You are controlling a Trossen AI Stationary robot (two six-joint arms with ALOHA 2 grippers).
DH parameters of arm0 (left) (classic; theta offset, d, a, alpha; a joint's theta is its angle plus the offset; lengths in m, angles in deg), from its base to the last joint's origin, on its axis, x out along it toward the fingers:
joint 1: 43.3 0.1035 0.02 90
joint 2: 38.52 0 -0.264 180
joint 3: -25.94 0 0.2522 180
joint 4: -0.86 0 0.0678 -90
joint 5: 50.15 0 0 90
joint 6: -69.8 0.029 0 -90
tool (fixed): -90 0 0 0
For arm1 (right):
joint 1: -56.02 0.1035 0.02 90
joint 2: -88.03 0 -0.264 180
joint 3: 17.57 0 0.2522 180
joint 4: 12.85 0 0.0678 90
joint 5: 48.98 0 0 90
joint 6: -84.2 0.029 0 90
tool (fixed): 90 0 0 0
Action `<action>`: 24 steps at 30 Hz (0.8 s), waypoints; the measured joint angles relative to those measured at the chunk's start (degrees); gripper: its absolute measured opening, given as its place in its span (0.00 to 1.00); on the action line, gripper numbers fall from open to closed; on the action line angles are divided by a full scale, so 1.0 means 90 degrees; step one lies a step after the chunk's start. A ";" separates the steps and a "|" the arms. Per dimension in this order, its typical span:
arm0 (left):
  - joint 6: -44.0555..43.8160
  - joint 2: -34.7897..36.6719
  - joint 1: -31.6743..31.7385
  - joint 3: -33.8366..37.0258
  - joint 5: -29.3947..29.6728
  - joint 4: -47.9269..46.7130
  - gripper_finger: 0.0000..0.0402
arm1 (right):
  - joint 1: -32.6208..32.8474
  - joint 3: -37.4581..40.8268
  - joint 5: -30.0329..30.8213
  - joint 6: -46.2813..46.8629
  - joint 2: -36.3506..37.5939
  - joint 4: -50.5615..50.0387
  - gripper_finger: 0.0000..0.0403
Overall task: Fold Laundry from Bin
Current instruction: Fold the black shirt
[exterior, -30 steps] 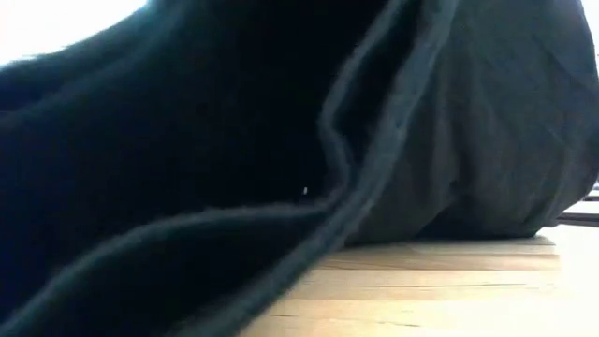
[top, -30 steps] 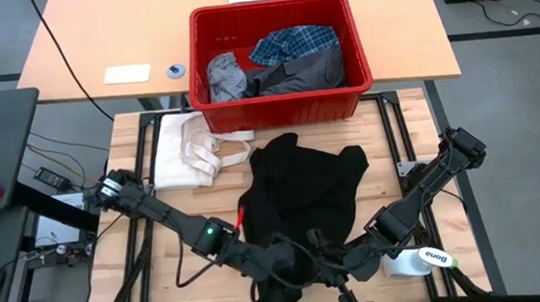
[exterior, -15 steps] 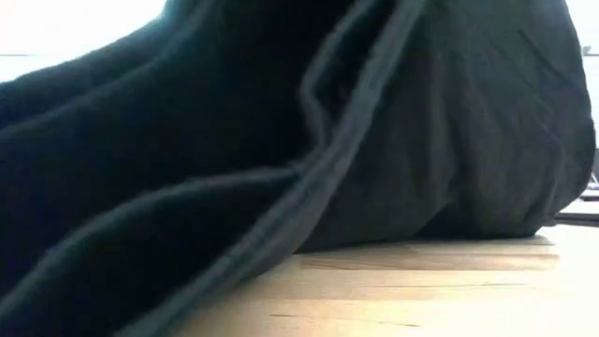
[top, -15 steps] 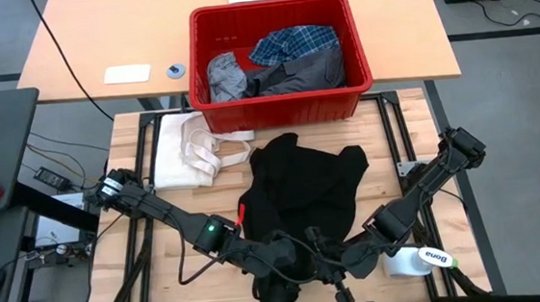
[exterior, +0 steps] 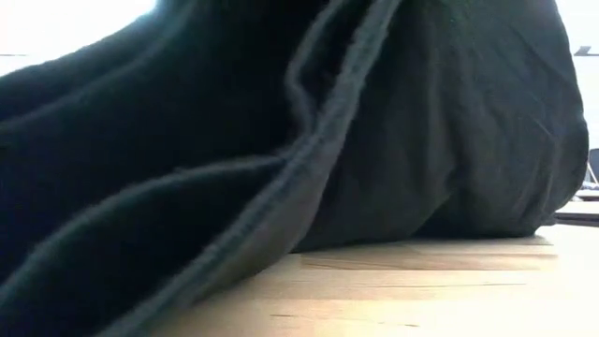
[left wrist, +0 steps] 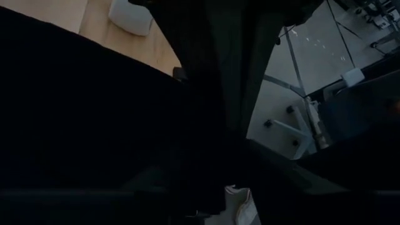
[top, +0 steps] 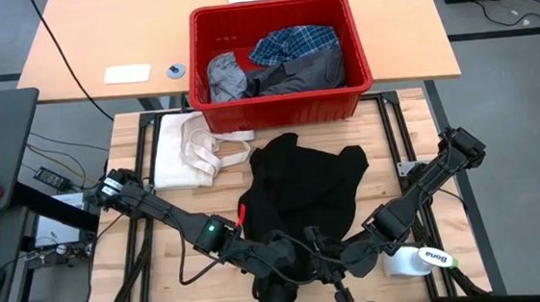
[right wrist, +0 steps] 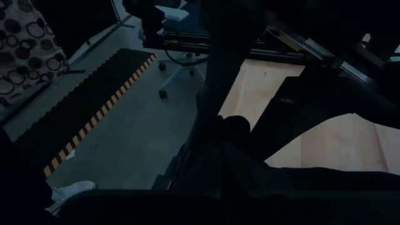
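At the near edge of the wooden surface (top: 396,160), both pincers meet at the hem of the large black garment (top: 302,192), which lies spread below the red bin (top: 364,62). The right pincer (top: 329,265) is clamped tight on the black cloth; whether the left pincer (top: 293,262) grips it cannot be told. Plaid and grey laundry (top: 282,61) sits in the bin.

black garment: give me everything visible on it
The black garment is a large, soft, matte knit-looking piece lying crumpled on the wooden table, just in front of the red bin and apart from it. Its near edge is bunched where the left gripper and right gripper meet. A stitched hem shows in the low view.
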 joint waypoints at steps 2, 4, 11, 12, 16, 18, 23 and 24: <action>0.0031 0.0000 0.0000 0.0000 0.0000 0.0000 0.31 | 0.0000 0.0000 0.0000 0.0000 0.0000 0.0002 0.01; 0.0035 0.0000 0.0000 0.0000 0.0000 0.0000 0.28 | 0.0000 0.0000 -0.0002 -0.0001 0.0000 0.0002 0.01; 0.0208 0.0000 0.0000 0.0000 -0.0011 0.0015 0.11 | 0.0000 0.0000 -0.0027 -0.0002 -0.0002 0.0059 0.02; 0.0213 0.0000 0.0000 0.0000 -0.0019 0.0017 0.07 | 0.0000 0.0000 -0.0029 -0.0001 -0.0002 0.0065 0.03; 0.0215 0.0000 -0.0002 0.0000 -0.0019 0.0015 0.03 | 0.0000 0.0000 -0.0034 0.0043 -0.0005 0.0107 0.09; 0.0213 0.0000 0.0000 0.0000 -0.0029 0.0002 0.04 | -0.0009 0.0000 -0.0087 0.0153 -0.0005 0.0071 0.14; 0.0116 0.0051 -0.0005 0.0012 -0.0819 -0.0097 0.04 | -0.0036 0.0000 -0.0358 0.0488 0.0244 -0.0752 0.27; 0.0014 0.0082 -0.0006 0.0012 -0.1071 -0.0119 0.03 | -0.0036 -0.0001 -0.0313 0.0501 0.0340 -0.0920 0.29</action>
